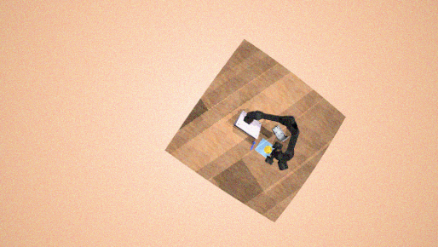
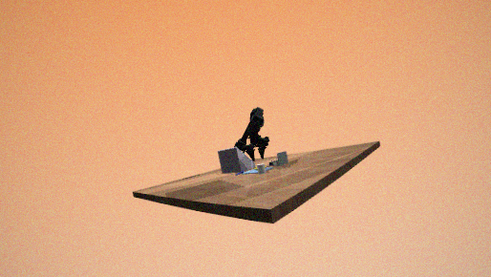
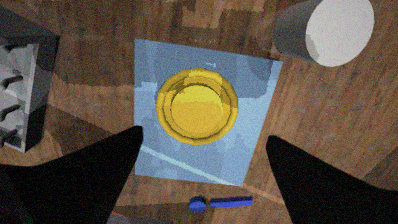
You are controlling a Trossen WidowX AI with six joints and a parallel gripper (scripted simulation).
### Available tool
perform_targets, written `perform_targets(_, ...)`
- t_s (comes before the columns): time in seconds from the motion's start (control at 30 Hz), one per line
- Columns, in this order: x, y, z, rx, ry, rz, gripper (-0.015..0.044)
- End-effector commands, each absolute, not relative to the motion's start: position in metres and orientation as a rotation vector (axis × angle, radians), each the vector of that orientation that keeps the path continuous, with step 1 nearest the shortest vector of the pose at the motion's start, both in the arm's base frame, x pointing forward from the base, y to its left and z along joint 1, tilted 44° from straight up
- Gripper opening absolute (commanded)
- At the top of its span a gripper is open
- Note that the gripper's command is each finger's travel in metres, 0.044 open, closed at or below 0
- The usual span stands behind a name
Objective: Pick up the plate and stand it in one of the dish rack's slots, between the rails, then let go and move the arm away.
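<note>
A round yellow plate [image 1: 267, 149] [image 3: 196, 107] lies flat on a blue mat [image 1: 260, 147] [image 2: 249, 171] [image 3: 250, 125]. My gripper [image 1: 273, 153] [image 2: 258, 159] [image 3: 205, 136] is open and empty, pointing down above the plate and mat. In the wrist view the plate shows between and a little beyond the fingertips, touched by neither. The grey dish rack [image 1: 279, 133] [image 2: 283, 158] [image 3: 31, 95] stands beside the mat, at the left edge of the wrist view. Its slots and rails show only in part there, and I see no plate in them.
A white-topped grey cylinder [image 2: 261, 168] [image 3: 340, 32] stands near the mat, opposite the rack. A small blue utensil [image 1: 252, 146] [image 3: 231, 202] lies by the mat's near edge in the wrist view. A large pale slanted block [image 1: 247, 125] [image 2: 229, 160] stands near the arm's base.
</note>
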State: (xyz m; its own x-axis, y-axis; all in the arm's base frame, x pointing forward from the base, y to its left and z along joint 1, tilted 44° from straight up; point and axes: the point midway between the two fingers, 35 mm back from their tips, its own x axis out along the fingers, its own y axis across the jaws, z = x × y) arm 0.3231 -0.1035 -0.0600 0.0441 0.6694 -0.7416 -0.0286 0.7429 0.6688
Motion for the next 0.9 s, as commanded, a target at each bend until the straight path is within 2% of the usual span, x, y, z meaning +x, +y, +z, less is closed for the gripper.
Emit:
perform_targets(0.0,0.320,-0.099,-0.057,0.624,1.456,0.561,0.0400)
perform_targets(0.87,0.323,-0.075,-0.083,0.624,1.456,0.561,0.0400)
